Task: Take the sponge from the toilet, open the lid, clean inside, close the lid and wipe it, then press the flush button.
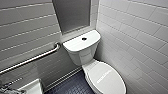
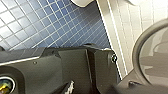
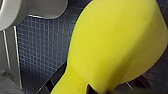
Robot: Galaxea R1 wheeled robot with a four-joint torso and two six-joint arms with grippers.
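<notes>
Sponge in the right claw, lid down.
The right gripper [image 3: 86,87] is clamped on the sponge [image 3: 117,42], which bulges wide beyond the pinch, over the dark tiled floor [image 3: 42,50]. On the toilet [image 1: 81,56] the lid [image 1: 106,77] lies shut, and the flush button [image 1: 84,38] sits mid-tank. To my eye, a firm squeeze and a square approach to the lid's front edge would serve best.

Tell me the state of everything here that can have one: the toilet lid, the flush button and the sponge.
Lid: closed, lying flat.
Flush button: set in the tank top, nothing touching it.
Sponge: pinched in the right tool, held above the floor.
</notes>
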